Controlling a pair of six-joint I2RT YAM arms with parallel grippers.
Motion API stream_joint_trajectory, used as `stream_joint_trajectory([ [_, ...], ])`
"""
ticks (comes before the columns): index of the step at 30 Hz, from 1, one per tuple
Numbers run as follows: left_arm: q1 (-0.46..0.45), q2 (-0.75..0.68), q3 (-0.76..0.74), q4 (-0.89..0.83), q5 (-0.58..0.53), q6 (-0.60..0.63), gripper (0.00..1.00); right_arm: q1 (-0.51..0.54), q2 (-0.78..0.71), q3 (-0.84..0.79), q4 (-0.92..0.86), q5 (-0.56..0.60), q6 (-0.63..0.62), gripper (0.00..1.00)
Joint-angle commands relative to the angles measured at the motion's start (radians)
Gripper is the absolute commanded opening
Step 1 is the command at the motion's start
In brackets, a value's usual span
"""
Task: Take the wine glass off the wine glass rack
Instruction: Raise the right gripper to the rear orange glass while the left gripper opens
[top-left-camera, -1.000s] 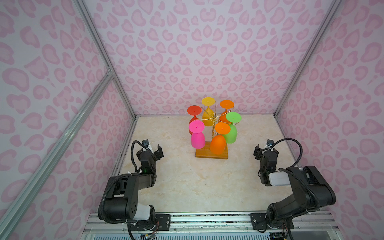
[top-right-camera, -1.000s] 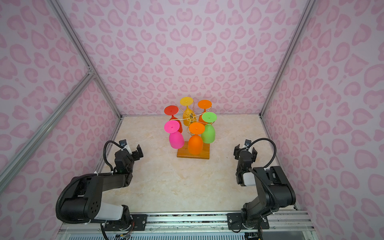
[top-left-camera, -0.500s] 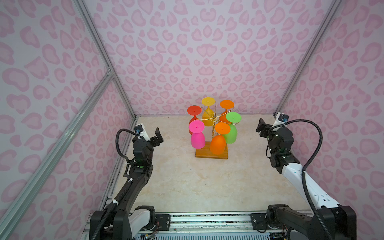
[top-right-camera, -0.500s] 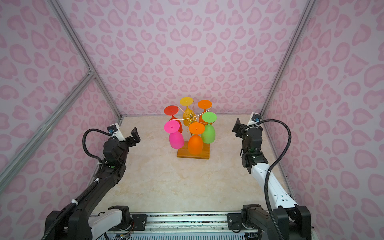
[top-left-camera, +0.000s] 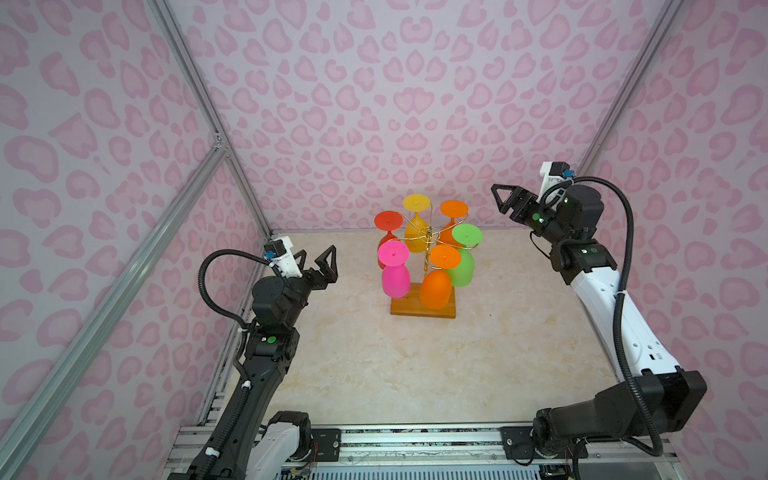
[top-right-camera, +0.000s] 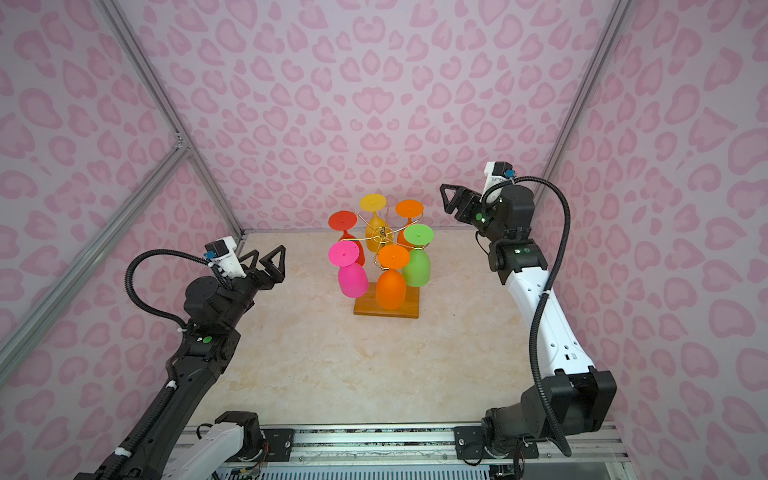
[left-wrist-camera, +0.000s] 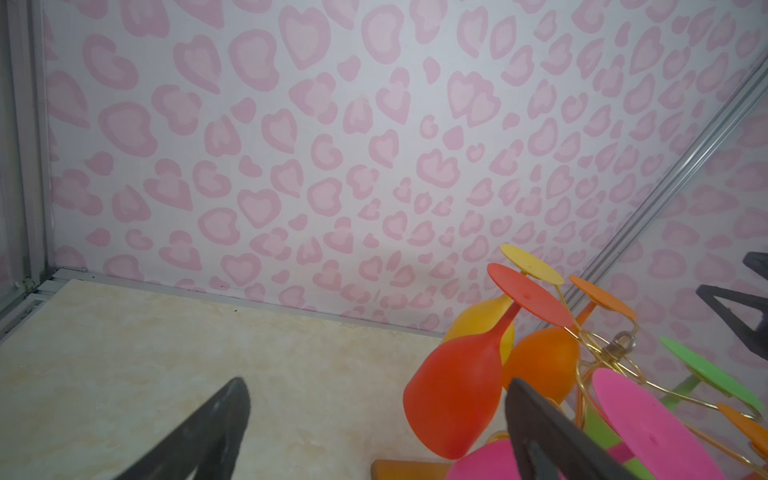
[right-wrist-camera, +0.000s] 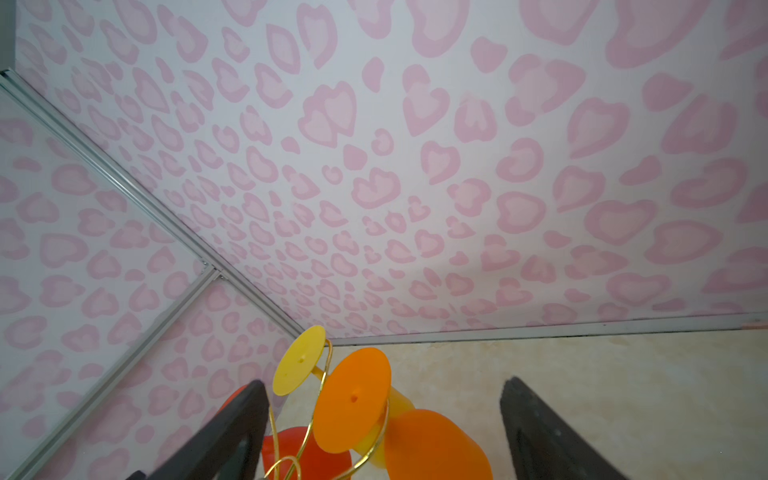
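Six coloured wine glasses hang bowl-down from the wine glass rack. The left gripper, off the side where the pink glass hangs, and the right gripper, off the rack's opposite side, both stand spread wide, holding nothing. We judge the glasses light, stiff and slick, so we would pinch a bowl gently and slide its foot out along the wire.

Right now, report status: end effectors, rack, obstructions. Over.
Open and empty: left end effector, right end effector, neither touching anything. Six glasses hang on wine glass rack, none lifted. Nothing in the way.
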Motion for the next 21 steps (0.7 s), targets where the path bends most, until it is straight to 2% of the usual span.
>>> stream_joint_trajectory([
  [1,0.001,-0.003,0.015,-0.01,0.057,-0.018,0.97,-0.001,0.078,0.055,0.033,-0.202,0.163,0.85],
  [3,0.0,0.0,0.015,-0.008,0.075,-0.022,0.97,0.001,0.125,0.087,0.035,-0.235,0.204,0.82],
  [11,-0.001,-0.001,0.014,-0.032,0.081,-0.018,0.97,0.023,0.199,0.126,0.015,-0.227,0.216,0.75],
  [21,-0.001,0.003,0.019,-0.041,0.073,-0.013,0.97,0.069,0.273,0.175,-0.062,-0.209,0.158,0.71],
])
